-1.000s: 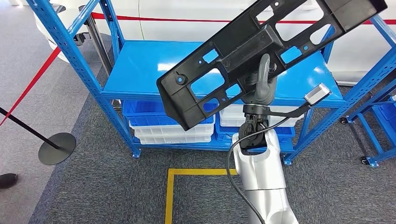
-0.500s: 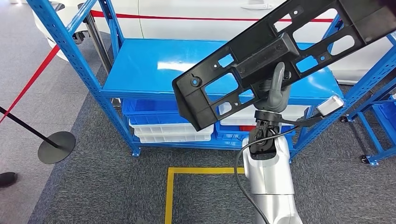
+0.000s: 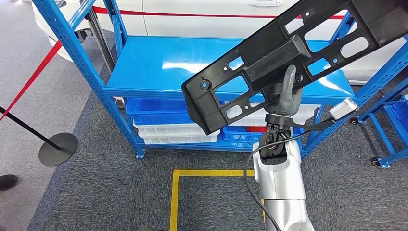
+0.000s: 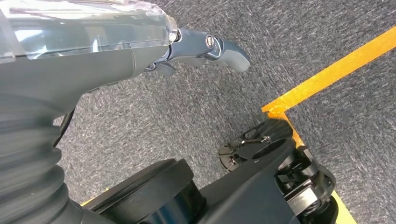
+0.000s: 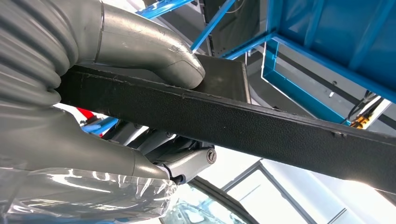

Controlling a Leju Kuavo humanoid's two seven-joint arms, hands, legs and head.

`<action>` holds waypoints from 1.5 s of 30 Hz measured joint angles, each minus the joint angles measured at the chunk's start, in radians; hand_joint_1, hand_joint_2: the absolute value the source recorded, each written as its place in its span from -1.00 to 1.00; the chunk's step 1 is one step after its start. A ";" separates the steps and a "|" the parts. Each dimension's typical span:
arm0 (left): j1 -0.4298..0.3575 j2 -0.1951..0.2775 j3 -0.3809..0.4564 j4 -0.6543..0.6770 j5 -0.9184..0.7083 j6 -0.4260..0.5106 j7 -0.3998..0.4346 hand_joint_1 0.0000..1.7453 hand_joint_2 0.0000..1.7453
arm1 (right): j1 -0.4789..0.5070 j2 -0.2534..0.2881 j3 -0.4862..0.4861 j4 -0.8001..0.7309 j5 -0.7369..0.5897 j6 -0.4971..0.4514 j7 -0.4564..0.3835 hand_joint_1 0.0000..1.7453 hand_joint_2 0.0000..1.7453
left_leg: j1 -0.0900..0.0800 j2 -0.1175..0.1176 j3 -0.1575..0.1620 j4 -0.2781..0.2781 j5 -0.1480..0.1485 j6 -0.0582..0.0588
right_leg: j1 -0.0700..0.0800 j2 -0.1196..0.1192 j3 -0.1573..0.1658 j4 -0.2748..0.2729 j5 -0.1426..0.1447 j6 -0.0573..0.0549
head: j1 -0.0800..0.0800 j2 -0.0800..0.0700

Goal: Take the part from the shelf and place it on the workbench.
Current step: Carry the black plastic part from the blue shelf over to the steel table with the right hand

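— Blue shelf stands close ahead; the right hand clamps the black part high above it, tilted.
— Long end could clip an upright. Left hand hangs by the floor, fingers apart.

Glossy silver right forearm shell at five o'clock; black cable looping beside it; grey ribbed wrist cover; clear plastic film.

Right hand is up in front of the shelf, the part slanting across above the shelf's top board, clear of it. Bins sit on the lower level (stacked, it seems). Stanchion base stands well left on the floor.
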 joint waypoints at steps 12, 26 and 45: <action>0.000 0.003 0.005 0.000 -0.002 0.000 -0.002 -1.00 1.00 | -0.004 0.000 0.000 0.001 -0.003 0.012 -0.012 1.00 1.00 | 0.000 0.000 -0.003 0.003 0.001 0.001 | 0.000 0.000 -0.003 0.003 0.001 0.001 | 0.000 0.000; 0.000 0.003 0.023 0.000 0.001 0.006 -0.002 -1.00 1.00 | -0.016 0.000 0.000 0.012 0.039 -0.002 -0.018 1.00 1.00 | 0.000 0.000 -0.003 0.002 0.001 0.001 | 0.000 0.000 -0.003 0.003 0.001 0.001 | 0.000 0.000; -0.007 0.003 0.031 0.000 -0.007 -0.004 -0.005 -1.00 1.00 | -0.050 0.000 0.000 0.082 0.007 -0.013 -0.023 1.00 1.00 | 0.000 0.000 -0.002 0.002 0.001 0.001 | 0.000 0.000 -0.003 0.003 0.001 0.001 | 0.000 0.000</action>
